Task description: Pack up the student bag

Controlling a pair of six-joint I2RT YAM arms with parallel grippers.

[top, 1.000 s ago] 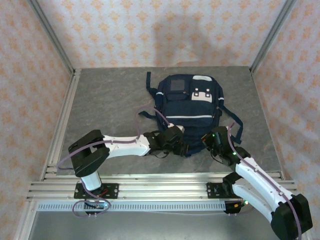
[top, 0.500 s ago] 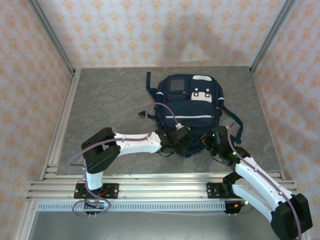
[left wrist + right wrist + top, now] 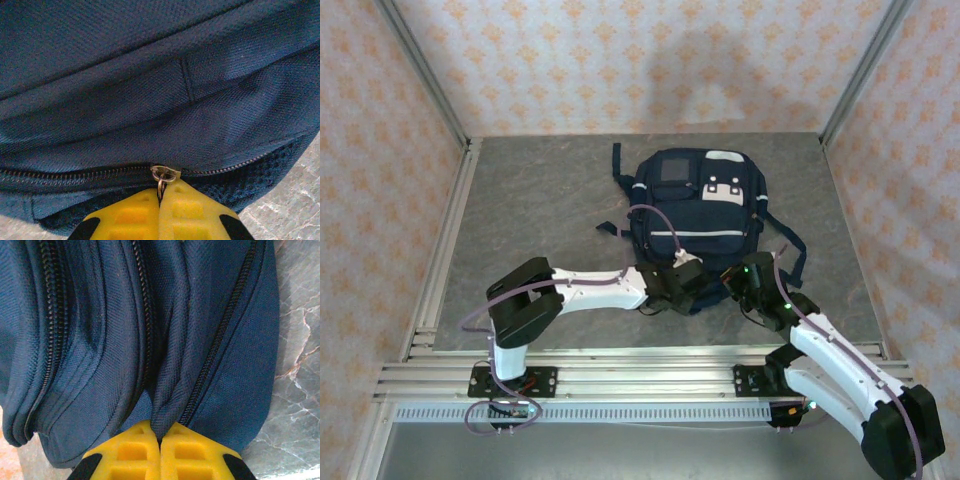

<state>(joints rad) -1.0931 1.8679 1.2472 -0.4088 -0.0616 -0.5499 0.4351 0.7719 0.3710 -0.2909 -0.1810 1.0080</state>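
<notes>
The student bag point(image 3: 695, 215) is lying flat on the surface point(image 3: 540, 200). I am pinching its zipper pull point(image 3: 163, 176) with the closed left fingers point(image 3: 132, 212); the closed right fingers point(image 3: 135, 452) are clamping a fabric fold point(image 3: 167, 390). Risk: pull or fold slipping free under tension.

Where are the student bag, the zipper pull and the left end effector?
student bag point(image 3: 715, 218): top external view, front panel.
zipper pull point(image 3: 163, 175): left wrist view, metal ring.
left end effector point(image 3: 160, 194): left wrist view, between yellow fingertips.

Top camera looks down from behind; both wrist cameras sit close against the student bag point(image 3: 695, 215).
</notes>
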